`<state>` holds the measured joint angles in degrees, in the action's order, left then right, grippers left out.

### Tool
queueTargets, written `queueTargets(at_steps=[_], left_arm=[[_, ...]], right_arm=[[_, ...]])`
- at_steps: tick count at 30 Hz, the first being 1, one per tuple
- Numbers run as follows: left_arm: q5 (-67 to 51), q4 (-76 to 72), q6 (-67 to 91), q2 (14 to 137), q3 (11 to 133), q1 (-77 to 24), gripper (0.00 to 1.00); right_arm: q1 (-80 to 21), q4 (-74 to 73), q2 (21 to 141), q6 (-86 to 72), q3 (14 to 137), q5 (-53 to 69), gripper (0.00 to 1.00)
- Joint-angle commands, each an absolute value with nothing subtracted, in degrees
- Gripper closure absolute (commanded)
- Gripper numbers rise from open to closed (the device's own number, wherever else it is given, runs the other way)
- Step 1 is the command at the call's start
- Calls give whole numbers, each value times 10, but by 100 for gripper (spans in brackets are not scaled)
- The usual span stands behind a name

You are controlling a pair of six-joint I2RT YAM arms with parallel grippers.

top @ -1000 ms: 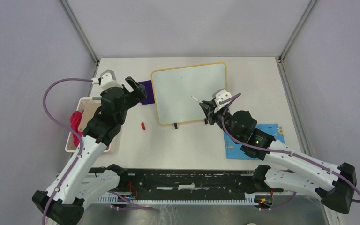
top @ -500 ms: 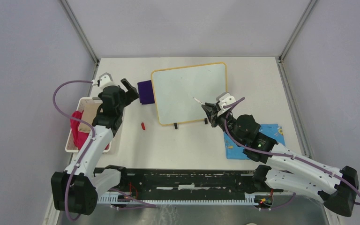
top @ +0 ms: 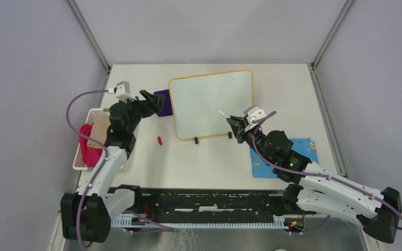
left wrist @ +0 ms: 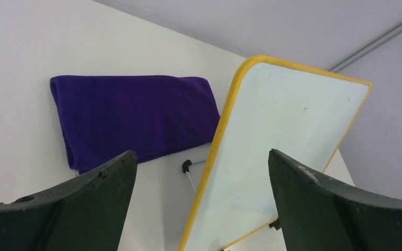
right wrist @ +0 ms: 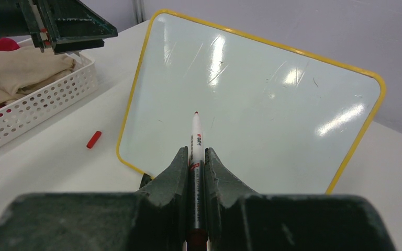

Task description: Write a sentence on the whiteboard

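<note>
A robotics lab cell (plain grey walls [top: 204,31], metal corner posts [top: 90,36], white table [top: 214,162]).

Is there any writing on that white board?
No, the whiteboard shows only glare and faint scuffs, and the marker in the right gripper points at it with no line drawn.
</note>
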<state>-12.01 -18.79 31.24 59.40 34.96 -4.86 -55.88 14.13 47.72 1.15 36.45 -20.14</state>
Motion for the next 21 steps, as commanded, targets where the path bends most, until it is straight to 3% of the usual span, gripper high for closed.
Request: queueTargets(at_steps=[1, 5, 21], left_arm=[[-178, -281, 291, 605, 321, -60, 0], [-163, -260, 263, 621, 324, -65, 0], [-423, -463, 367, 745, 287, -3, 6]], right_arm=[[-562, 160, 479, 5, 385, -207, 100], [-562, 158, 485, 4, 390, -205, 100], [-561, 154, 477, 1, 388, -204, 100]])
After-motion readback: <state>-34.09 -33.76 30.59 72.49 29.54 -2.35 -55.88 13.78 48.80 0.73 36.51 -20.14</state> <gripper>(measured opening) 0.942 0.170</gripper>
